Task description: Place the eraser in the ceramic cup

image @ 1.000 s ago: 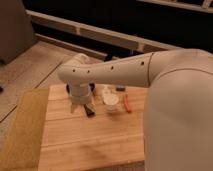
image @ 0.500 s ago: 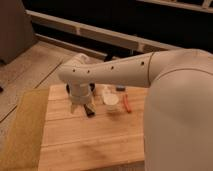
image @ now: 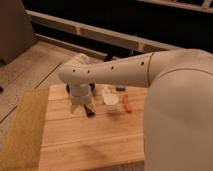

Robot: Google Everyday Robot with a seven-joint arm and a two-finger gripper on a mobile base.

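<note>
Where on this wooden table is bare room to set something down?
The near half of the light wooden table is bare, in front of the gripper and the small black eraser beside it. The far strip is crowded: white round ceramic cup, thin red stick.

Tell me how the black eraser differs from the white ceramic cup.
The eraser is black and oblong; the ceramic cup is white and round. The eraser is narrower and lower than the ceramic cup, which stands upright. The eraser is right at the gripper, left of the ceramic cup, which stands apart from it beside a red stick. Both are small things toward the far side of the wooden table.
</note>
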